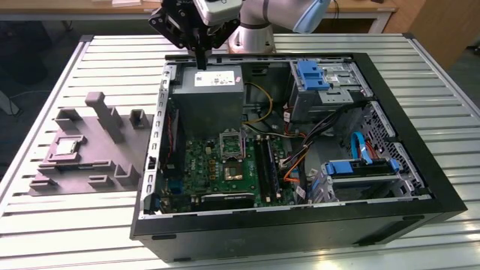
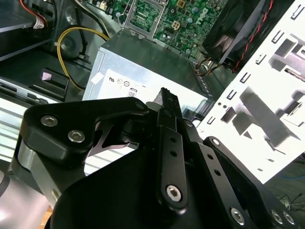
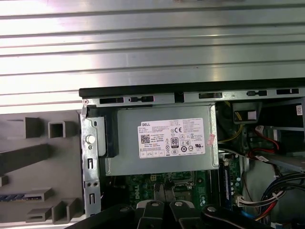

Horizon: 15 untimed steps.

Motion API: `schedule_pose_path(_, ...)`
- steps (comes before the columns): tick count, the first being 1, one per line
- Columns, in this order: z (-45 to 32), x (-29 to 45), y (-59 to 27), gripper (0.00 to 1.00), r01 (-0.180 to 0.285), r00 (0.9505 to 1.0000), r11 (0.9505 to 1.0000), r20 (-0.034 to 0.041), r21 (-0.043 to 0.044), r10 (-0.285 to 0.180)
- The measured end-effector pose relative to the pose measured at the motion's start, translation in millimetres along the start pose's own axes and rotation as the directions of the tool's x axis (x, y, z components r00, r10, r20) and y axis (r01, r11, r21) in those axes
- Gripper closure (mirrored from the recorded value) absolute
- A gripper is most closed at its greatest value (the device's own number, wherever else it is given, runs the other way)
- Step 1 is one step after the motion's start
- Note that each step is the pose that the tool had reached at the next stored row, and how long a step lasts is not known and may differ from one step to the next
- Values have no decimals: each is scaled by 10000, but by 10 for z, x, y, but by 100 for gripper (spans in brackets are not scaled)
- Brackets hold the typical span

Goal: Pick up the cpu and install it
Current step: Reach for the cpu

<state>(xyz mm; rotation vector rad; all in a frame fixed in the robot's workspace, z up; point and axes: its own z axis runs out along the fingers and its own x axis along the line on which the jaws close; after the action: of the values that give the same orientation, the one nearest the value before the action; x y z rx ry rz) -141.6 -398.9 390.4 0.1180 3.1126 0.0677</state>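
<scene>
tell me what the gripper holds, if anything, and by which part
Nothing. The gripper hangs empty over the grey metal box; the cpu lies in its grey fixture.

Slatted aluminium table (image 1: 45,225); wooden desk (image 1: 60,7) behind; dark floor (image 1: 26,62) beside.

The arm (image 1: 264,22) is a silvery-grey tube with a pale blue joint cap (image 1: 309,16); a whitish block (image 1: 217,8) sits just above the hand; the gripper (image 1: 201,63) is matt black, built of flat angular link plates (image 2: 105,114) pinned by silver hex-socket screws (image 2: 173,192); its fingers (image 2: 169,109) are slim, dark bars.
</scene>
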Motion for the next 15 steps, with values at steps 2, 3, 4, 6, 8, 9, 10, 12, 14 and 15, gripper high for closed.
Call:
schedule_pose_path(2, 1, 4, 0, 89, 1, 10000, 10000, 1, 0, -1)
schedule_pose_path(3, 3, 15, -1, 89, 0, 10000, 10000, 0, 1, 0)
schedule_pose_path(4, 7, 24, -2, 89, 0, 10000, 10000, -2, 1, 0)
schedule_pose_path(6, 9, 26, -3, 89, 0, 10000, 10000, -3, 1, 0)
schedule_pose_path(8, 11, 30, -3, 89, 0, 10000, 10000, -4, 1, 0)
schedule_pose_path(9, 12, 33, -3, 89, -1, 10000, 10000, -5, 1, 1)
schedule_pose_path(10, 13, 35, -3, 89, 0, 10000, 10000, -5, 1, 0)
schedule_pose_path(12, 30, 51, -5, 89, -2, 10000, 10000, -57, 5, 2)
schedule_pose_path(14, 35, 58, -6, 89, -2, 10000, 10000, -61, 5, 2)
schedule_pose_path(15, 36, 60, -6, 89, -2, 10000, 10000, -61, 4, 2)
